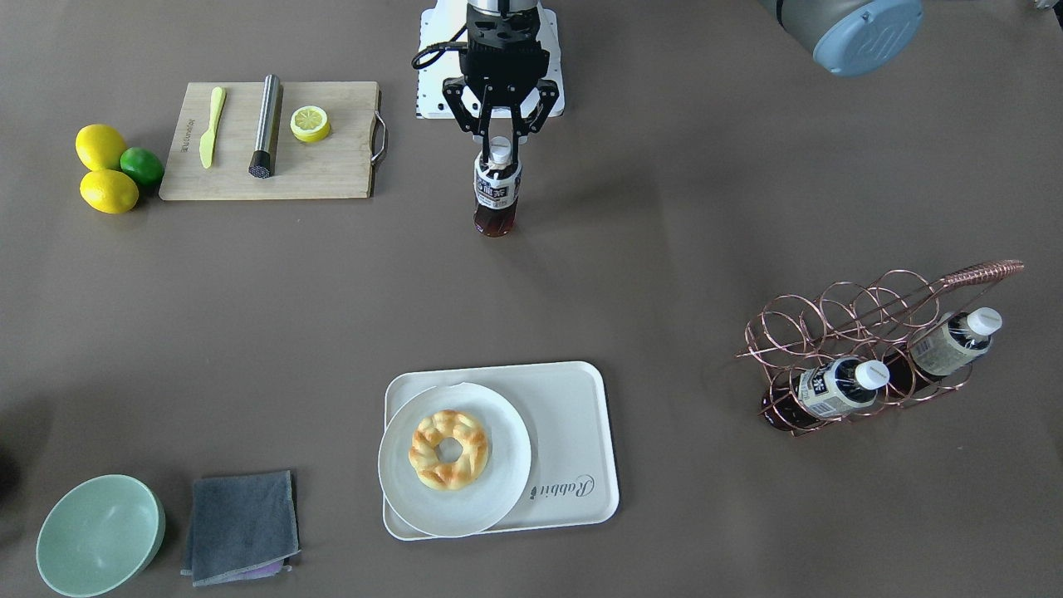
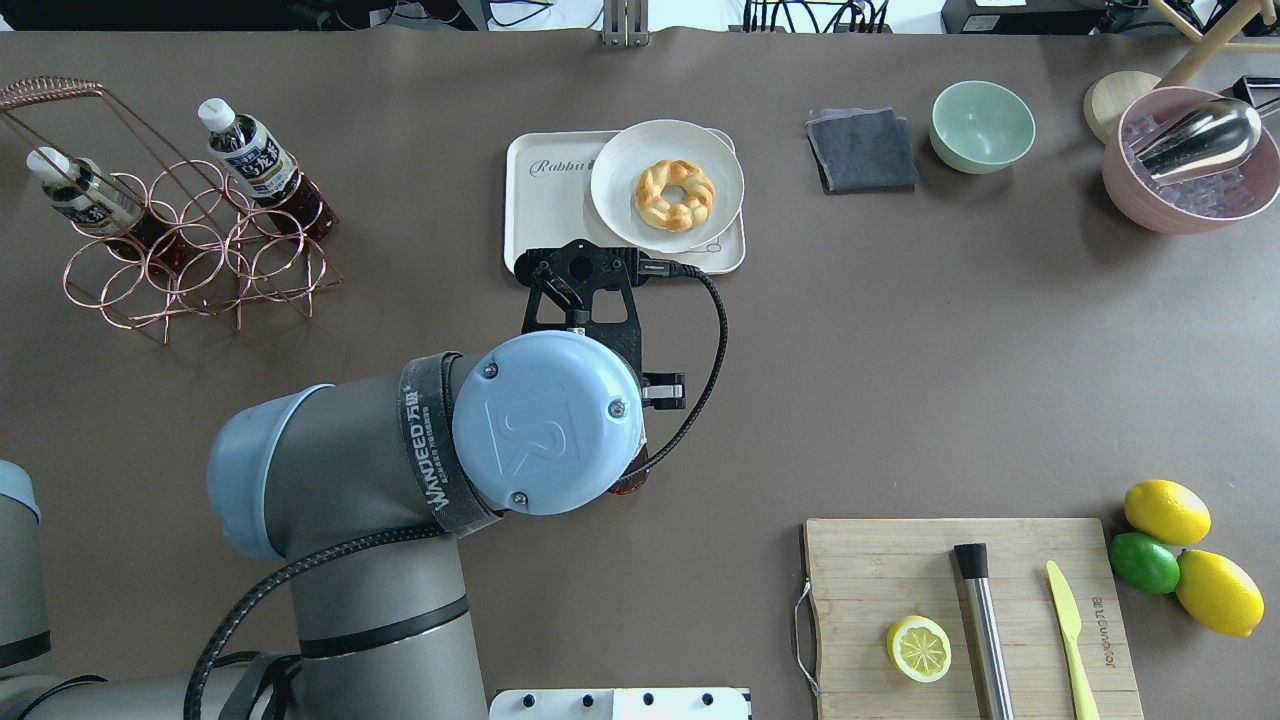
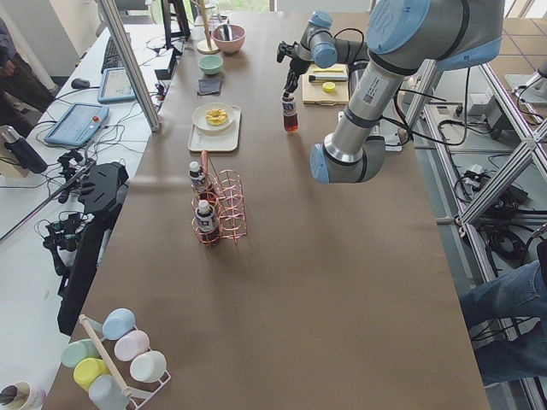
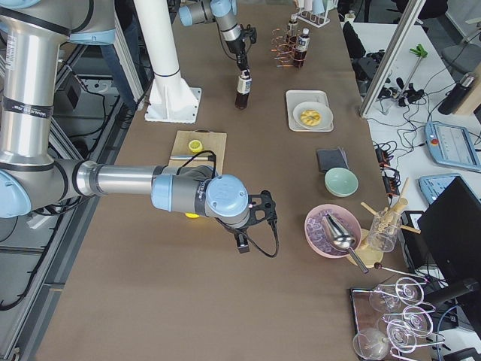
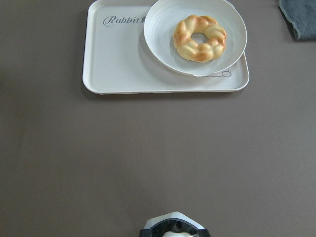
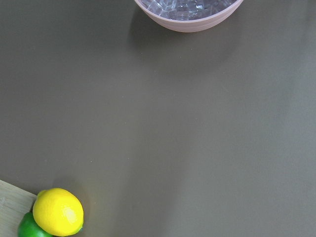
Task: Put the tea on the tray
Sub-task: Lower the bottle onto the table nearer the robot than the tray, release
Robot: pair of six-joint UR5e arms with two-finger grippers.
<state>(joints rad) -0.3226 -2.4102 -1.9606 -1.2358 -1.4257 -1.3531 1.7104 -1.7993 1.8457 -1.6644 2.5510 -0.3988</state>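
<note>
The tea (image 1: 497,195), a small bottle of dark brown liquid with a white cap, is upright near the robot's base. My left gripper (image 1: 499,149) comes down from above, shut on the bottle's neck just under the cap. Whether the bottle's base touches the table cannot be told. The cream tray (image 1: 573,432) lies across the table from it, with a white plate (image 1: 498,490) and a doughnut (image 1: 448,448) on one half. In the left wrist view the tray (image 5: 123,64) lies ahead. My right gripper (image 4: 242,245) hovers over bare table, and whether it is open or shut cannot be told.
A copper wire rack (image 1: 830,332) holds two look-alike bottles. A wooden cutting board (image 1: 332,174) carries a knife, a steel rod and a lemon half, with lemons and a lime (image 1: 108,166) beside it. A green bowl (image 1: 100,536), a grey cloth (image 1: 241,527) and a pink ice bowl (image 2: 1190,160) stand along the far edge.
</note>
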